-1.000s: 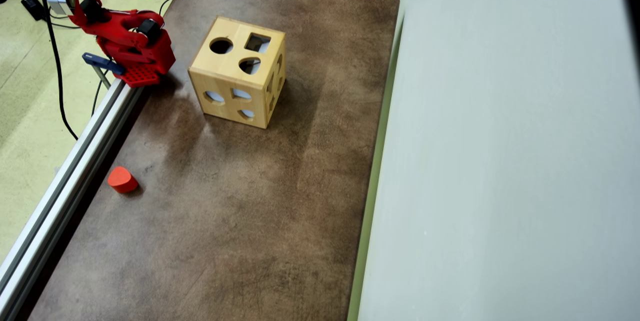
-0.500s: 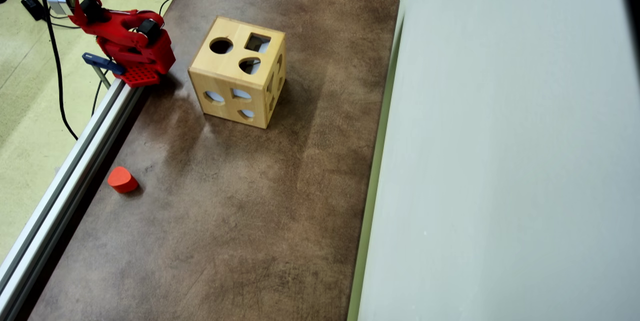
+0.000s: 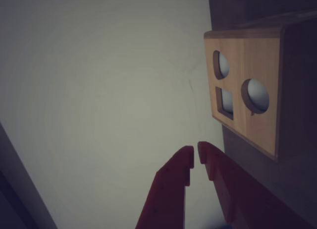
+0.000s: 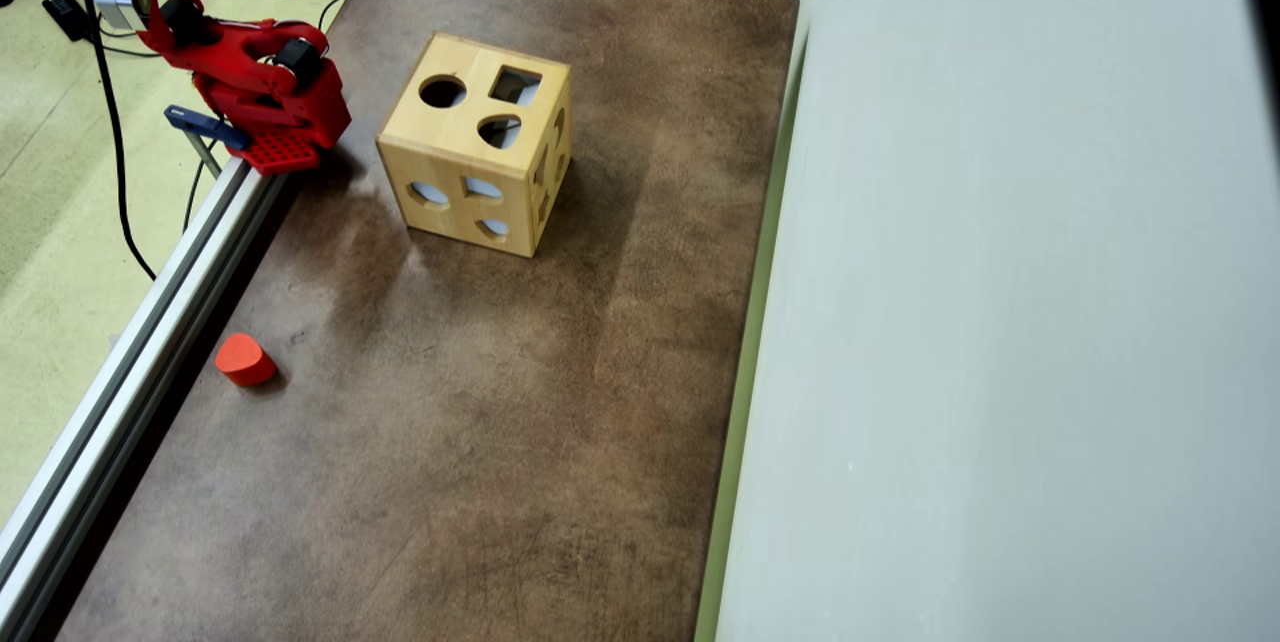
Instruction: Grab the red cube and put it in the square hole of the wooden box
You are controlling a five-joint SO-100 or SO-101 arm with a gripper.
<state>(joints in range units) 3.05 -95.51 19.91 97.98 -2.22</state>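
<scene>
On brown tabletop [image 4: 480, 442]: wooden box [image 4: 455, 167], pale wall [image 4: 1000, 322] beside

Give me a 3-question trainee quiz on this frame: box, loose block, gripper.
1. True or false: the gripper holds a block.
2. Which cutouts share the top face of the wooden box with the square hole? A) two squares B) a round one and a half-round one C) none
3. In the overhead view, where does the orange-red rounded block lie?

Key
1. False: the fingertips stand nearly together with nothing between them.
2. B
3. On the brown table, near the metal rail, apart from the box. No red cube shows.
</scene>
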